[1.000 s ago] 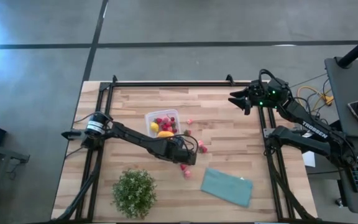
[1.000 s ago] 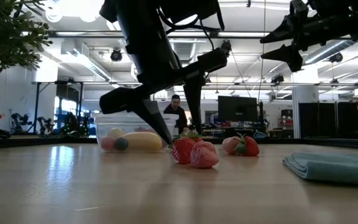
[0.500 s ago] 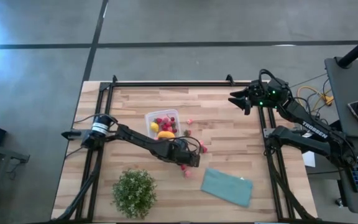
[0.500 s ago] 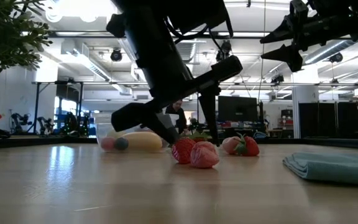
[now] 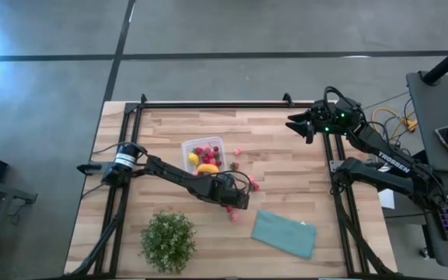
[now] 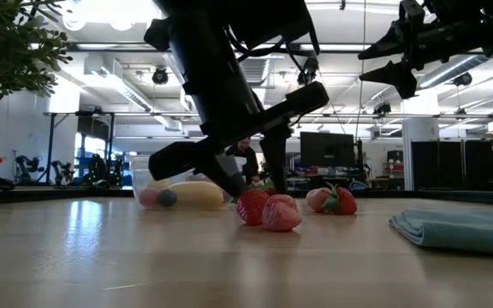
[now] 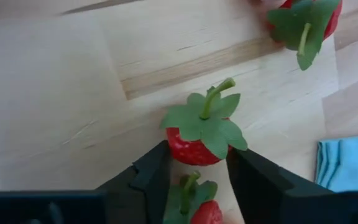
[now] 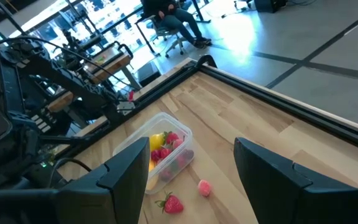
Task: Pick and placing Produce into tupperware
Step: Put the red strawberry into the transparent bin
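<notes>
The clear tupperware (image 5: 204, 154) stands mid-table with a yellow banana, a yellow round fruit and red strawberries in it. My left gripper (image 5: 236, 204) is down at the table to its near right, fingers closing in on a red strawberry (image 7: 194, 142). A second strawberry (image 7: 199, 208) lies farther back between the fingers. The low view shows both strawberries (image 6: 268, 210) resting on the wood. More strawberries (image 5: 253, 185) lie loose nearby. My right gripper (image 5: 298, 124) hangs open above the far right part of the table. My left gripper is closing its fingertips toward the strawberry's two red sides (image 7: 174, 148), just below the green leaves. The fingers slant steeply down from the table's left side. The strawberry lies on the table, stalk pointing away from the gripper.
A teal folded cloth (image 5: 285, 233) lies near the front right, close to the left gripper. A green potted plant (image 5: 167, 239) stands at the front left. Two loose strawberries (image 5: 236, 159) lie right of the tupperware. A black frame (image 5: 208, 103) edges the table.
My left gripper has come down a little toward the strawberries and its fingers are now closing in on one of them. The strawberries lie where they were.
</notes>
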Controlling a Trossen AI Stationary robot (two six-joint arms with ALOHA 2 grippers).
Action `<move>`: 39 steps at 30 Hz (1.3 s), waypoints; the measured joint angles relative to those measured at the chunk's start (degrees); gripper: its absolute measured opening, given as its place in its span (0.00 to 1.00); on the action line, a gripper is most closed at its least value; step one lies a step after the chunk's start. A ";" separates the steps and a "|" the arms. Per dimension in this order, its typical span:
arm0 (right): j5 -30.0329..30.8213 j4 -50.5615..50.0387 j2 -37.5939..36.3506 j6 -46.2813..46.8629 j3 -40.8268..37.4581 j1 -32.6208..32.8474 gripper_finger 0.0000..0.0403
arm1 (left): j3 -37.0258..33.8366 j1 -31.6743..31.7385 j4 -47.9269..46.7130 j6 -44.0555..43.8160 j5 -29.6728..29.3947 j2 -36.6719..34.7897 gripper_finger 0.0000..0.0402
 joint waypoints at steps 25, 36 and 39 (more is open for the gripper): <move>0.01 -0.11 0.02 0.00 0.00 -0.01 0.56 | 9.58 0.63 -20.73 9.99 -19.00 -11.42 0.23; 0.01 -0.05 0.00 0.00 0.00 0.00 0.56 | 9.32 1.25 -4.00 24.12 -7.08 -3.50 0.29; 0.01 -0.07 0.00 0.00 0.00 -0.01 0.56 | 10.62 1.29 -2.26 32.84 -7.25 -2.61 0.38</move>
